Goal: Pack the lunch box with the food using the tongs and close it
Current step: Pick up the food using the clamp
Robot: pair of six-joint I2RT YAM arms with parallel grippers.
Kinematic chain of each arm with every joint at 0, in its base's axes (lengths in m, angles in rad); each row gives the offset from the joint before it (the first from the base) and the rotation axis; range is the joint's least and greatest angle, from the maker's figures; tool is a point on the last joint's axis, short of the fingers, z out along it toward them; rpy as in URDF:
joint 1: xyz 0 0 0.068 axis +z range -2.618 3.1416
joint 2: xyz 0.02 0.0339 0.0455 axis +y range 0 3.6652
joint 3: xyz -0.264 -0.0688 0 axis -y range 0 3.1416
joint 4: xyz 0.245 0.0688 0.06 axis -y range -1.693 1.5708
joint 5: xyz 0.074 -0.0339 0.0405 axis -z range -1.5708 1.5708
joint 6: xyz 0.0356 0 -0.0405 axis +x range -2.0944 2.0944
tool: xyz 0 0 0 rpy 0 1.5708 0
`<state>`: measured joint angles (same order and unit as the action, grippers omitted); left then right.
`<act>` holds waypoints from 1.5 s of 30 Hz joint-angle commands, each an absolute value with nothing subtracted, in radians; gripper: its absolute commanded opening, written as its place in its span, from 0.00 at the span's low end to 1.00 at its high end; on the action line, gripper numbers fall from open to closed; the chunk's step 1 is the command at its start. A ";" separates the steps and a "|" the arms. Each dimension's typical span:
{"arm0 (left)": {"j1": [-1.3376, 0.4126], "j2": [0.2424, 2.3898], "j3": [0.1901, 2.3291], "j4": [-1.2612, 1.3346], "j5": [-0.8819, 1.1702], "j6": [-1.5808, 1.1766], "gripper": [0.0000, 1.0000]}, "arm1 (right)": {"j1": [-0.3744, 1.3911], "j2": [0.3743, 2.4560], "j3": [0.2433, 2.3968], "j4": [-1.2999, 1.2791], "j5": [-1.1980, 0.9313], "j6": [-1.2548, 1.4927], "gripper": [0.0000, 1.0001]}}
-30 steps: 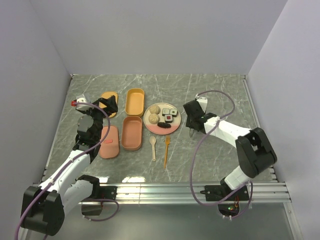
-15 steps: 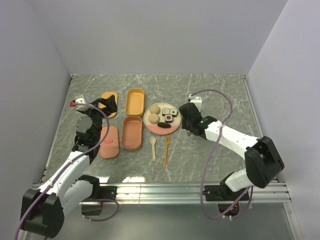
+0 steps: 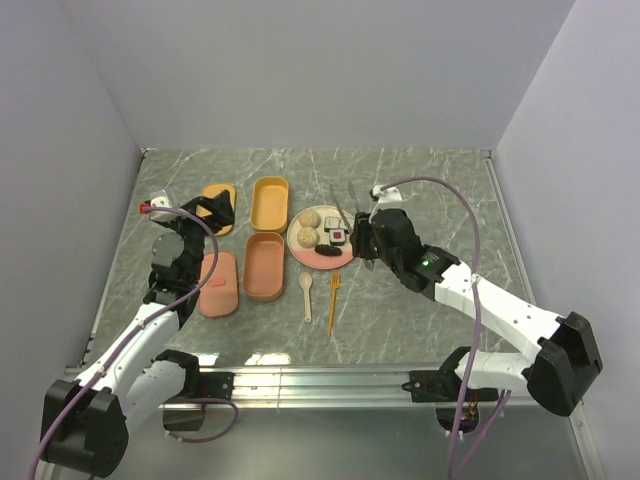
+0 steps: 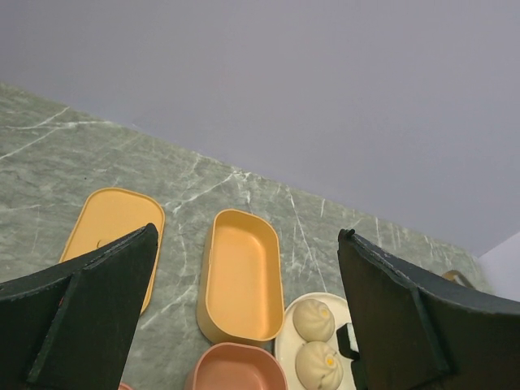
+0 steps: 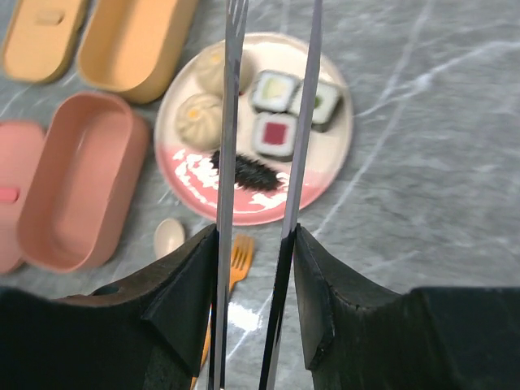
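Grip on the tongs (image 5: 228, 146) by the right gripper (image 5: 256, 244): both slim metal arms pinched between its fingers, squeezed partway toward each other with a gap left between them. Arms running forward across the plate (image 5: 340, 154) in the wrist view, tips out of that picture; no contact with any piece to be seen, height above the food hard to judge. On the plate, all of the food: two beige buns (image 5: 197, 114), three sushi rolls (image 5: 273, 91), and one dark brown piece (image 5: 244, 171) lying right under the line of the tongs. Nothing lifted, nothing carried across yet. Just beside the plate, the pink tray (image 5: 81, 187) and, farther back, the orange tray (image 5: 134, 41), both bare inside. Past those, the pink lid (image 3: 218, 285) and the orange lid (image 3: 218, 200), each lying off its tray on the table (image 3: 430, 180). By the plate's near edge, a beige spoon (image 5: 169, 237) and an orange fork (image 5: 231, 256), no part of the job. On the other side, left gripper (image 4: 248, 236) spread wide, holding nothing, hanging near the orange lid. By the look of it, only the opening step done: tool in hand and lined up over the food. Left to do: every piece to be picked and packed, then lids on and the box closed.
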<state>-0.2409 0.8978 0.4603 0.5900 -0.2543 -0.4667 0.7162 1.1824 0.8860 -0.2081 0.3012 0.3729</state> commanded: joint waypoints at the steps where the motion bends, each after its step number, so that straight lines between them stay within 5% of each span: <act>1: -0.242 0.880 0.466 0.595 -0.232 -0.469 0.99 | 0.724 1.209 0.877 -0.103 0.154 0.324 0.48; 11: -0.242 0.891 0.472 0.592 -0.230 -0.466 0.99 | 0.744 1.295 0.882 -0.057 -0.029 0.311 0.51; 39: -0.242 0.881 0.469 0.592 -0.225 -0.471 0.99 | 0.765 1.439 0.914 -0.178 0.048 0.345 0.54; 43: -0.242 0.876 0.468 0.592 -0.227 -0.469 0.99 | 0.765 1.453 0.925 -0.193 0.055 0.347 0.47; 45: -0.242 0.874 0.466 0.594 -0.227 -0.469 0.99 | 0.765 1.445 0.923 -0.189 0.054 0.347 0.35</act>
